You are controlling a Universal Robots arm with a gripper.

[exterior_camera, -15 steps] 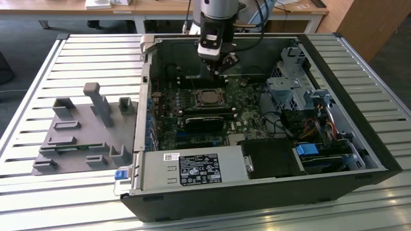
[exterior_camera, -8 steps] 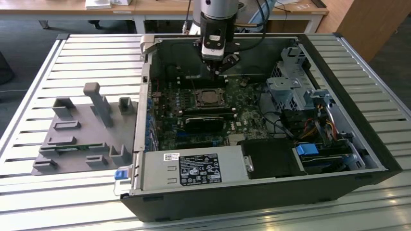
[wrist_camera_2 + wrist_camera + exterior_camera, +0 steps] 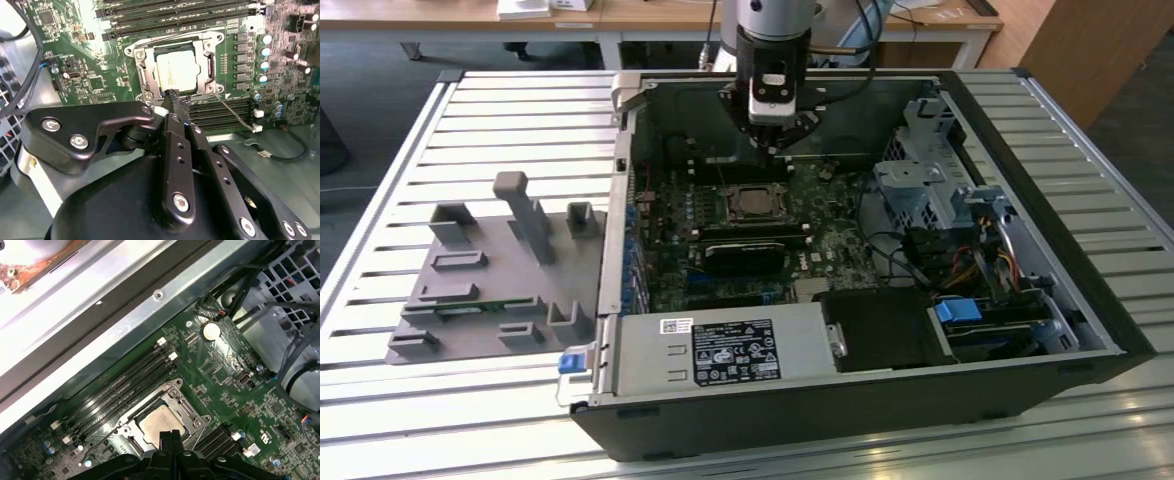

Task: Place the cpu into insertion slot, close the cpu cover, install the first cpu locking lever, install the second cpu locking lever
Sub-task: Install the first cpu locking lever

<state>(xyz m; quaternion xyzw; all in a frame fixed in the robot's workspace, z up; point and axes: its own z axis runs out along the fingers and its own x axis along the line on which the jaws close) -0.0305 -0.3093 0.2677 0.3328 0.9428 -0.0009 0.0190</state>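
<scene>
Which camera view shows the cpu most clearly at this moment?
The second wrist view: the cpu shows nearly its whole silver top, close up. In the first wrist view the tool covers one edge of it. The exterior view shows it distant.

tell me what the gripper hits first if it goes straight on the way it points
Most likely the metal cover frame around the chip. The gripper points at the frame's edge beside the chip in both wrist views, though the depth is hard to judge.
</scene>
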